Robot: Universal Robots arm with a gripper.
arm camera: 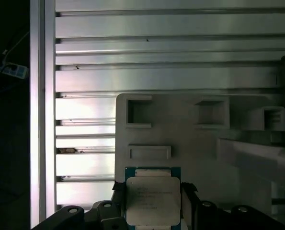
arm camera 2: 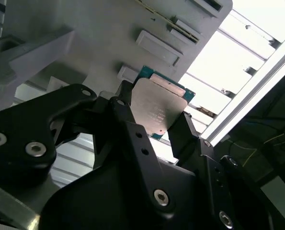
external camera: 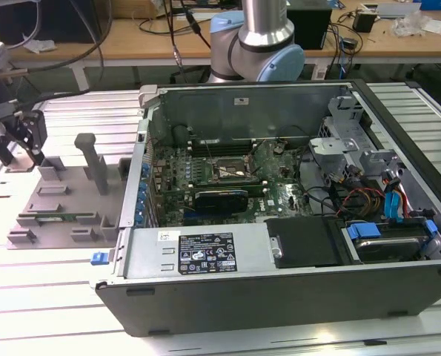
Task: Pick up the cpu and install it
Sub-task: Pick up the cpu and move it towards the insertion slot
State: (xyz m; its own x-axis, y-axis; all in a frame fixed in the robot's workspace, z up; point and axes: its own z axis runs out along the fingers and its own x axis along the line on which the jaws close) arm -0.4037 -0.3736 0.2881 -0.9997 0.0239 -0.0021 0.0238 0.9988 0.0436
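Observation:
The cpu [arm camera 2: 159, 108], a flat square chip with a silver top and a thin green rim, sits between the two black fingers of my gripper [arm camera 2: 154, 120]. The fingers press on its two opposite edges. In the first wrist view the cpu [arm camera: 152, 199] is over the pale grey fixture plate [arm camera: 195, 143], with the gripper [arm camera: 152, 191] closed around it. In the exterior view the gripper [external camera: 24, 144] hangs over the far corner of that fixture plate [external camera: 64, 200], at the exterior view's left. The motherboard socket [external camera: 233, 172] lies inside the opened computer case [external camera: 279, 245].
The fixture plate carries raised blocks and a tall grey post [external camera: 94, 163]. The arm's base [external camera: 253, 44] stands behind the case. Drive cage and coloured cables [external camera: 383, 200] fill the case's right end. A slotted aluminium table [external camera: 50, 297] lies under everything.

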